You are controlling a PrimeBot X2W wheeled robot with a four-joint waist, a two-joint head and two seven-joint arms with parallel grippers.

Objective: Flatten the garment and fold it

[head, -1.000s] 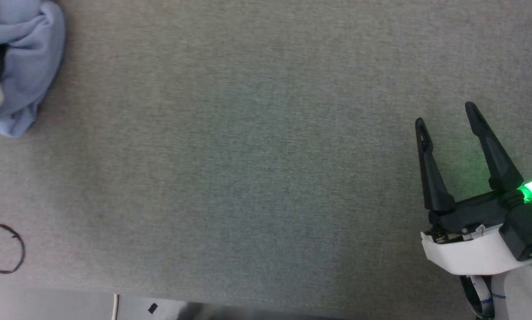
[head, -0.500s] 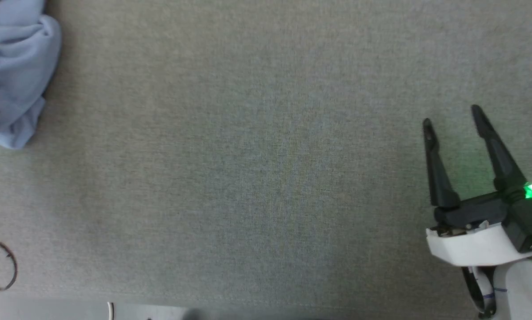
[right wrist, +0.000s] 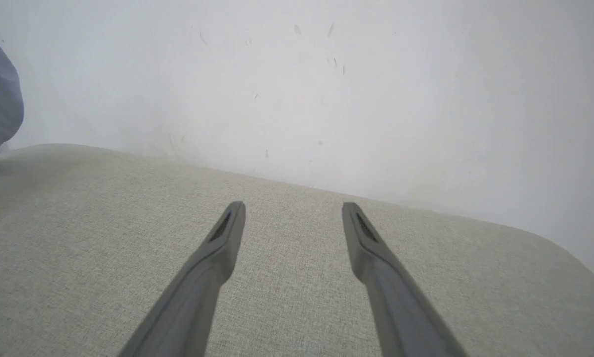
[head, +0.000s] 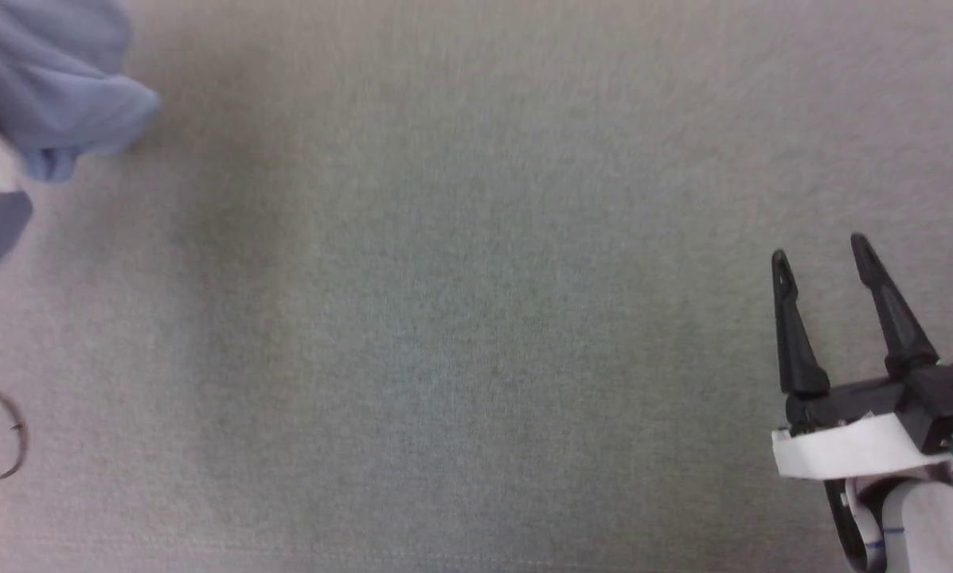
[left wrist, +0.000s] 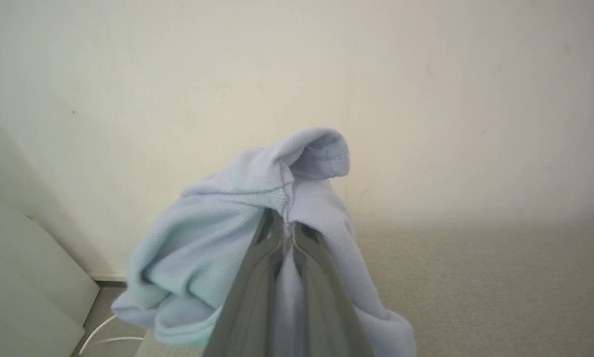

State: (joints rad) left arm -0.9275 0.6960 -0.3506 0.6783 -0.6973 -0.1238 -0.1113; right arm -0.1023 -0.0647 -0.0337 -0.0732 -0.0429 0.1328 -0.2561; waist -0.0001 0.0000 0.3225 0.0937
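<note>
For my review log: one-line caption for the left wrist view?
Left claw shut on a bunched fold of the blue garment, pale wall behind.

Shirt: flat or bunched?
Bunched. The shirt is a crumpled wad of folds, with a seam pinched in the shut left end effector; no part lies spread out.

garment (left wrist: 217, 233): soft knit cloth, fine pique-ish tex, matt, stitched seam. table (head: 476, 318): woven fabric, matt, slightly rough. right gripper (right wrist: 293, 206) fingers (right wrist: 197, 292): smooth matt dark plastic; white shell (head: 850, 450) looks plastic too. wall (right wrist: 326, 74): smooth matt, few scuffs.
</note>
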